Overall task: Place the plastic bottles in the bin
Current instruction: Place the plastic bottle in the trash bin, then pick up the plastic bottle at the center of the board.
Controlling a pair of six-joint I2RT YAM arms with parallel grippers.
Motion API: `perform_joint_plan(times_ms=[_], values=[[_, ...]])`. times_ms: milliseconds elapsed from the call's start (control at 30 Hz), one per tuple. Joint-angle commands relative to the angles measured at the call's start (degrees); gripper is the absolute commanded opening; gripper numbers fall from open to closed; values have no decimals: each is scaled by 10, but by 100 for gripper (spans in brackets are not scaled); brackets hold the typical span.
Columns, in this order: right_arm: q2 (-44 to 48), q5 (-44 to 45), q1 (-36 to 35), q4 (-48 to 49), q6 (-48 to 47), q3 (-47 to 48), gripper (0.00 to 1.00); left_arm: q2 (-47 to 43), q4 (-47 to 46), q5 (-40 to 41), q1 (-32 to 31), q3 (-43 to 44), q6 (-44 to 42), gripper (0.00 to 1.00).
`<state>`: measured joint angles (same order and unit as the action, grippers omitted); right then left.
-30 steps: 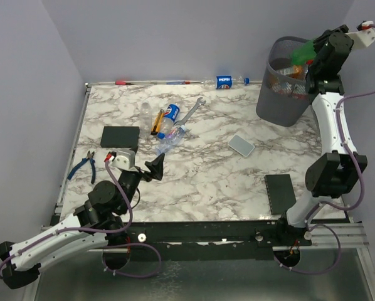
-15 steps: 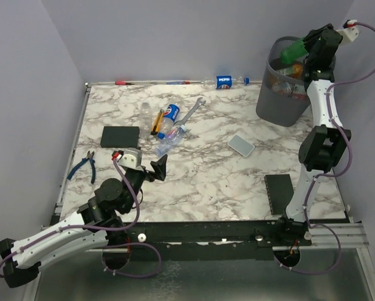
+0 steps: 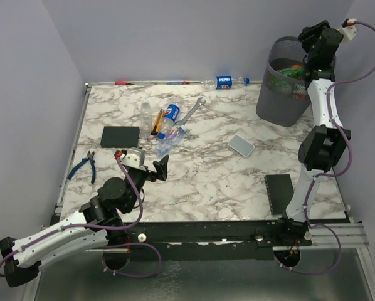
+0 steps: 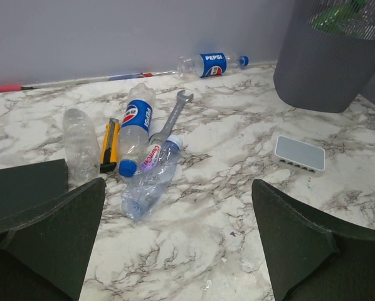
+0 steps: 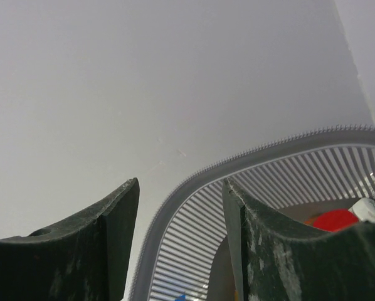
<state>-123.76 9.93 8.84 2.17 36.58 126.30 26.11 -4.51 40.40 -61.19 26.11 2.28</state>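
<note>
- I see plain pale lilac-grey walls [image 3: 175, 37] behind the table and on both sides.
- Tabletop [image 3: 206, 182]: white marble pattern, grey veins, thin metal edging.
- Black rail [image 3: 200, 233] runs along the near edge.
- Light is even and shadows are soft.

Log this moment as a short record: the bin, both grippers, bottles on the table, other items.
bin: upright, far right; green bottle inside
left gripper: open, empty, high over the table
right gripper: open, empty, above the bin's rim
bottles on table: four: Pepsi bottle by the back wall, second Pepsi bottle, pink-labelled clear bottle, unlabelled clear bottle
other items: wrench, yellow knife, white box
</note>
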Motion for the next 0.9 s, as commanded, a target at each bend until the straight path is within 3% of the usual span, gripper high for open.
perform_joint_plan(times_ms=[0,233,400,567,733,867], values=[[72,-31,0,37,31,-34,59,-1,4,-2,0,0,2,99],[221,-141,-9,76,101,-119,60,21,4,2,0,3,12,99],[390,-243,-56,137,109,-311,61,29,9,7,1,6,17,99],[529,-263,-173,59,12,-448,61,54,29,23,1,19,42,99],[611,-295,-257,-7,-3,-594,62,135,74,31,12,55,77,99],[634,-235,-300,-115,15,-690,65,224,112,-52,99,99,132,99]])
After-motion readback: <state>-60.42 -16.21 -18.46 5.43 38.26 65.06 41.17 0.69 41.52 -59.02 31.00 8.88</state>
